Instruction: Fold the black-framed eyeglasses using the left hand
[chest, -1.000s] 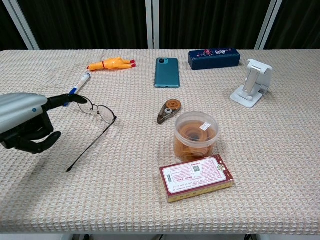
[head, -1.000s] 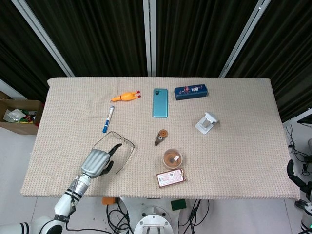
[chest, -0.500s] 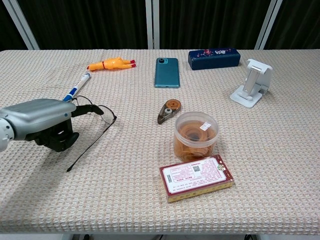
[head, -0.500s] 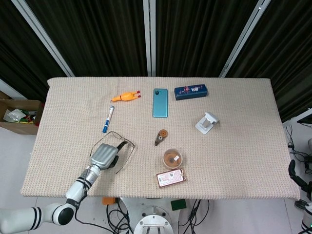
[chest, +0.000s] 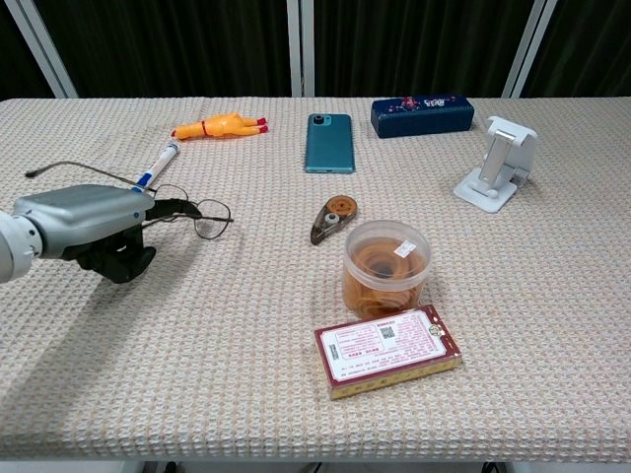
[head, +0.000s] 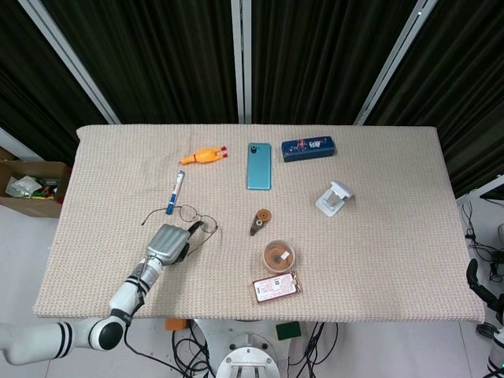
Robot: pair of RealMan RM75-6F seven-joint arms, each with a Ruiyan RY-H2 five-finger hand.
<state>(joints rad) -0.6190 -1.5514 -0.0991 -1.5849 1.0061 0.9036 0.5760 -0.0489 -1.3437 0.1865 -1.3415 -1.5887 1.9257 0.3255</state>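
Note:
The black-framed eyeglasses [head: 198, 218] [chest: 204, 218] lie at the front left of the table, lenses toward the middle. One temple sticks out to the far left, toward the pen. My left hand [head: 167, 242] [chest: 91, 227] lies on the near side of the frame. Its fingers are curled over the other temple, which is partly hidden beneath the hand. A dark fingertip reaches the frame by the hinge. Off the table's right edge, low in the head view, a dark piece of my right hand [head: 476, 277] shows. Its fingers are too small to read.
A blue-and-white pen [head: 175, 192] [chest: 157, 164] lies just beyond the glasses, with a yellow rubber chicken [head: 204, 156] further back. A correction tape [chest: 332, 219], a clear jar [chest: 386, 266] and a red box [chest: 388, 348] sit to the right. A teal phone [chest: 328, 142], a blue case [chest: 422, 114] and a white stand [chest: 500, 162] lie further back.
My left hand slid forward onto the glasses. The long temple that pointed toward the front edge is now partly hidden under the hand. The frame shifted and the other temple now points far left.

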